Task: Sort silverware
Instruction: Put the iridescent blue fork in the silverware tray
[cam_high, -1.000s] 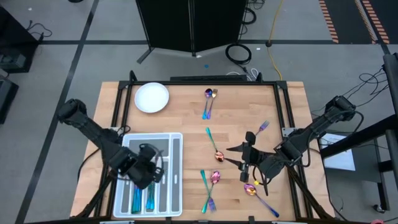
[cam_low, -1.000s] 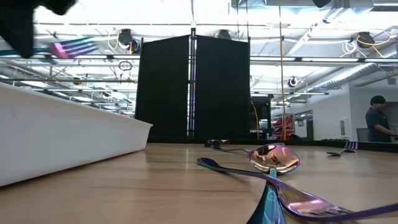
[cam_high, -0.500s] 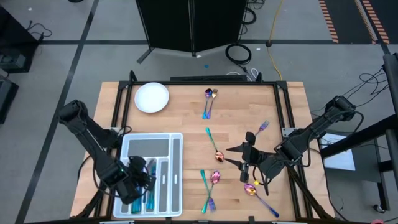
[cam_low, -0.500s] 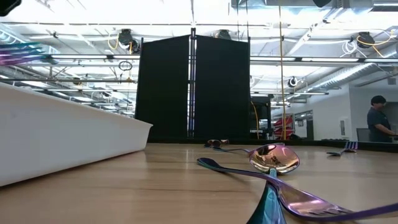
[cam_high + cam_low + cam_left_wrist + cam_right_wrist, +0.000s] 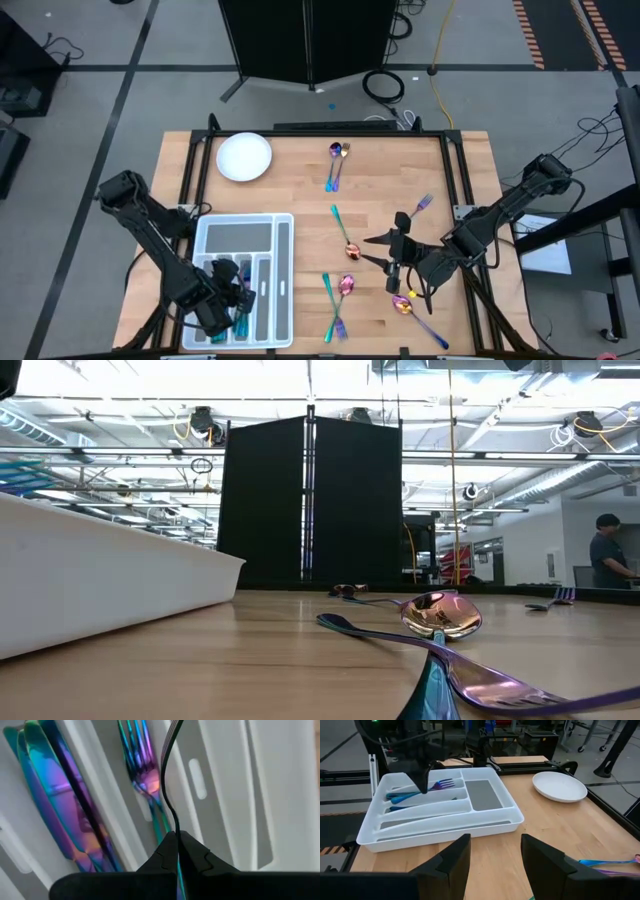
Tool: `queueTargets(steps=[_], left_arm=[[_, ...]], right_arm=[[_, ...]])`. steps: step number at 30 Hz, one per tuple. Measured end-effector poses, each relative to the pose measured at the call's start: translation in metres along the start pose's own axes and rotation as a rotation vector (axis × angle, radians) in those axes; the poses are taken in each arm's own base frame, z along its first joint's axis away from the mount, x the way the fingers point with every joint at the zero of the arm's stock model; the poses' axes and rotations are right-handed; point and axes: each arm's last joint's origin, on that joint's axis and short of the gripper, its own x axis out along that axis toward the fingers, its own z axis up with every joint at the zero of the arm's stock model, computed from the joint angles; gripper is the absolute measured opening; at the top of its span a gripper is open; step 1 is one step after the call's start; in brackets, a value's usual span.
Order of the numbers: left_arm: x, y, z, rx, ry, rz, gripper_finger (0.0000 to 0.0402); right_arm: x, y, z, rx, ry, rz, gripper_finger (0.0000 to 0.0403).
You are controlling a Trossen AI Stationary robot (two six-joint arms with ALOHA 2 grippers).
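A pale wooden table [image 5: 380, 190] stands on grey floor; one translucent white compartment tray [image 5: 283, 240], one white round plate [image 5: 244, 157]. The left gripper [image 5: 176, 840] clenches an iridescent fork [image 5: 145, 775]; the right gripper [image 5: 385, 250] gapes.

The tray [image 5: 445, 815] is translucent white. The fork [image 5: 145, 775] in it shines teal, blue and pink, and the knives [image 5: 55, 795] beside it show teal, purple and gold. The plate [image 5: 244, 157] is plain white. The table [image 5: 300, 190] is light wood with pale stripes.
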Motion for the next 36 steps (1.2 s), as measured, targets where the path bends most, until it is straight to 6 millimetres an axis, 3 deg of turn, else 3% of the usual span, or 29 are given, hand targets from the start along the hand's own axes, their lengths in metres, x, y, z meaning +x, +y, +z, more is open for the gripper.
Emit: queueTargets(steps=[13, 36], left_arm=[[0.013, -0.004, -0.008, -0.026, 0.034, 0.017, 0.0], [0.016, -0.01, 0.004, 0.009, 0.032, 0.035, 0.0017]], right_arm=[[0.0, 0.0, 0.0, 0.0, 0.0, 0.0, 0.0162], [0.0, 0.001, 0.001, 0.011, -0.01, 0.005, 0.0162]])
